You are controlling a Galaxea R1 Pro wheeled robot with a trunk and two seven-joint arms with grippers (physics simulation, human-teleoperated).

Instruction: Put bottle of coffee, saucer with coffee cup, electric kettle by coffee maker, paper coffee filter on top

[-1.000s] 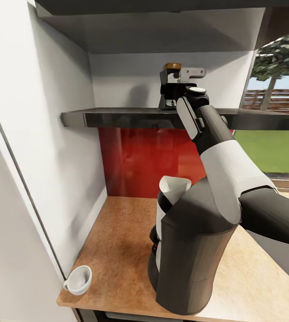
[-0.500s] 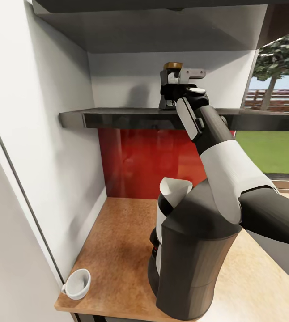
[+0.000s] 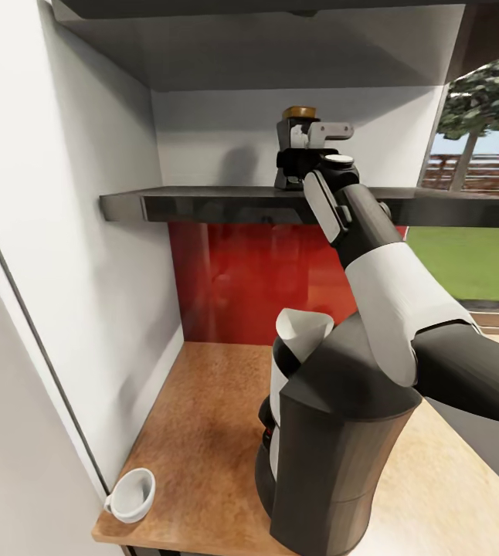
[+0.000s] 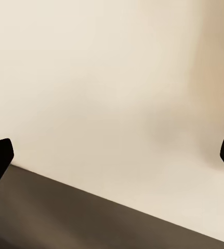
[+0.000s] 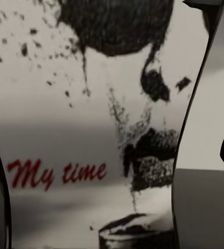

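The bottle of coffee (image 3: 297, 115) stands on the dark kitchen shelf (image 3: 203, 205); its brown lid shows above my right gripper (image 3: 303, 150). The right wrist view has its "My time" label (image 5: 91, 129) close up between the fingers, with a gap at one fingertip, so my right gripper (image 5: 109, 166) is open around it. Below, on the wooden countertop (image 3: 203, 432), stands the black-and-white coffee maker (image 3: 271, 432), its upper right edge hidden by my right arm. A white paper filter (image 3: 302, 332) sits on top of it. The white coffee cup (image 3: 131, 494) rests at the counter's front left corner. My left gripper (image 4: 112, 161) is open and faces a cream wall.
A white cabinet wall (image 3: 72, 270) closes the nook on the left, and a red backsplash (image 3: 242, 278) lies behind the counter. A second shelf (image 3: 265, 46) hangs close above the bottle. To the right a window (image 3: 481, 185) looks onto a garden.
The whole head view has shifted a little: the cup and counter sit lower in the picture. My right gripper has edged slightly left around the bottle, which has stayed on the shelf.
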